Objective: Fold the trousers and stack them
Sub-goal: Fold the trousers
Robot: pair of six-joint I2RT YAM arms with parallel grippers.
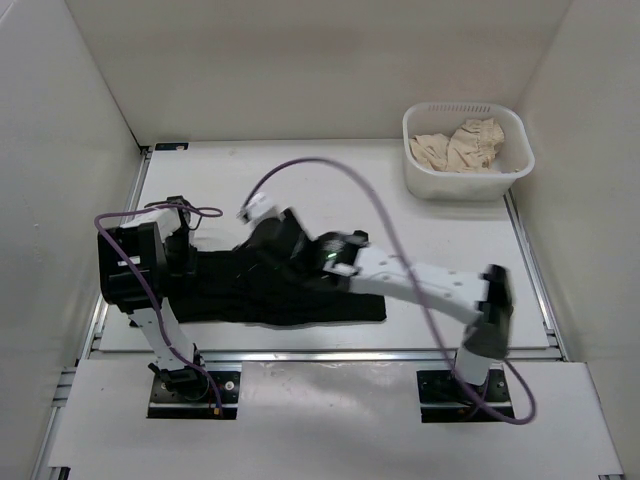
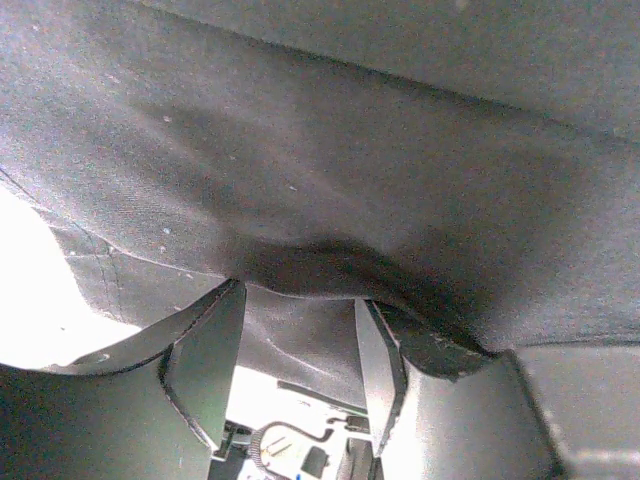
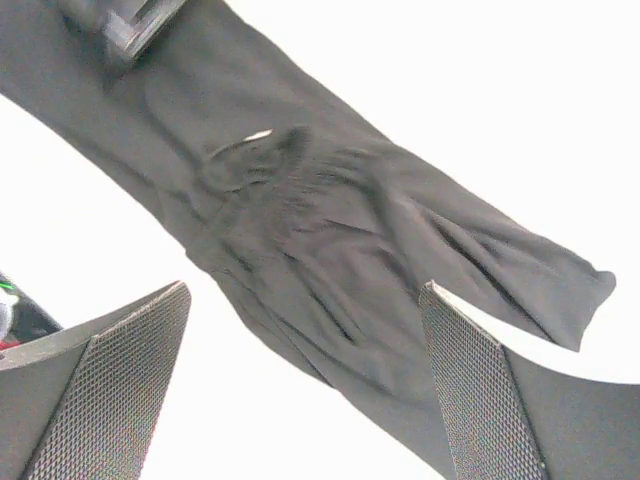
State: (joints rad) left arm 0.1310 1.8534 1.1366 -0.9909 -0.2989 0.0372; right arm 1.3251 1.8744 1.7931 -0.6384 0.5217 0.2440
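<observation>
plain black trousers (image 1: pixel 300 300), white basket (image 1: pixel 462 186), cream cloth (image 1: pixel 460 148), white table (image 1: pixel 210 175)

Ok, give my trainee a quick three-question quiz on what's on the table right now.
1. True or false: the right gripper is open above the trousers.
2. What lies in the basket? A: beige cloth; B: trousers; C: nothing.
3. Fill in: the basket stands at the table's far ___ corner.
Key: 1 true; 2 A; 3 right.
</observation>
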